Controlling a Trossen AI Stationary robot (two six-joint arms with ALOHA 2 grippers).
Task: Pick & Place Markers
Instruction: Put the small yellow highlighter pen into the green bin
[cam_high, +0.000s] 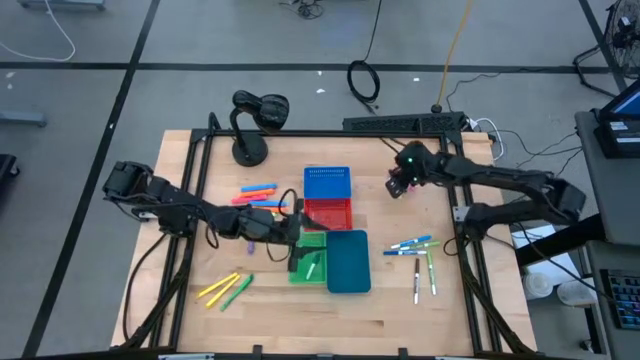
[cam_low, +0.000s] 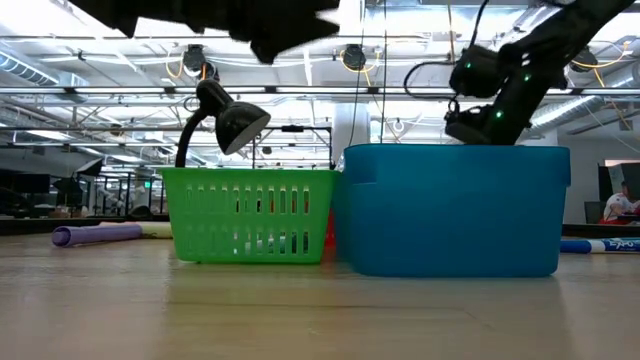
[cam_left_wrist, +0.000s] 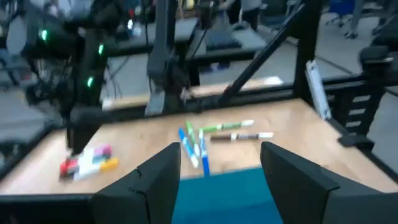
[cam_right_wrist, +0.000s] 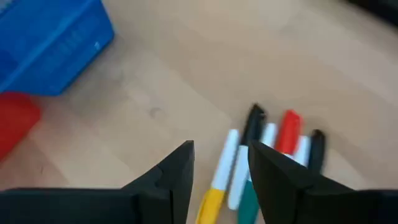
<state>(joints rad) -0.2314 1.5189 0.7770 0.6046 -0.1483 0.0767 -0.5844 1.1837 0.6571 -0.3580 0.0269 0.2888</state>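
Most of the sorting looks undone: one marker (cam_high: 312, 265) lies in the green bin (cam_high: 303, 274), while markers sit loose in groups on the table (cam_high: 260, 320) — orange and pink left of the bins, yellow and green near the front left, white-bodied ones at right. The left claw (cam_high: 297, 232) hovers over the bins, wide and empty. The right claw (cam_right_wrist: 221, 168), also wide and empty, hangs above a white-bodied cluster with red, black and yellow caps.

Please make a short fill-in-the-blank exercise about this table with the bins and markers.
1. The green slatted plastic bin stands beside the ____ solid plastic bin.
2. The left claw hangs above the ____ bin.
3. The right claw is ____ and holds nothing.

Missing words: teal; green; open
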